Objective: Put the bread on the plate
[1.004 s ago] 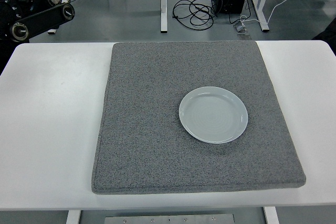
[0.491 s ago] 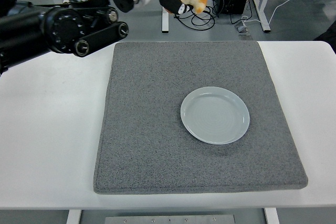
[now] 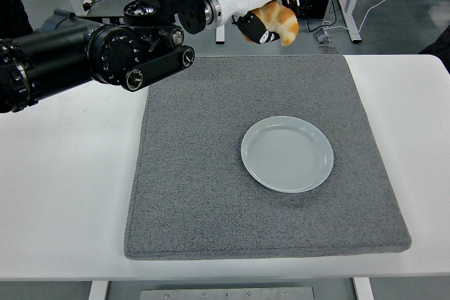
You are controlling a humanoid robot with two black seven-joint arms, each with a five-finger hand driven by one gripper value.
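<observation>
My left hand (image 3: 271,22) hangs in the air above the far edge of the grey mat (image 3: 197,194), its fingers shut on a golden-brown piece of bread (image 3: 280,21). The black left arm (image 3: 105,50) reaches in from the left edge, with a white forearm section behind the hand. A pale round plate (image 3: 287,154) lies on the mat right of centre, with nothing on it. The bread is well beyond the plate and a little to its left. The right arm is out of view.
The mat covers the middle of the white table (image 3: 63,194). Beyond the table's far edge are desk legs (image 3: 219,33) and cables (image 3: 327,29) on the floor.
The left arm has swung in from the upper left toward the right and nearer, carrying the bread from the top edge to above the mat's far edge.
</observation>
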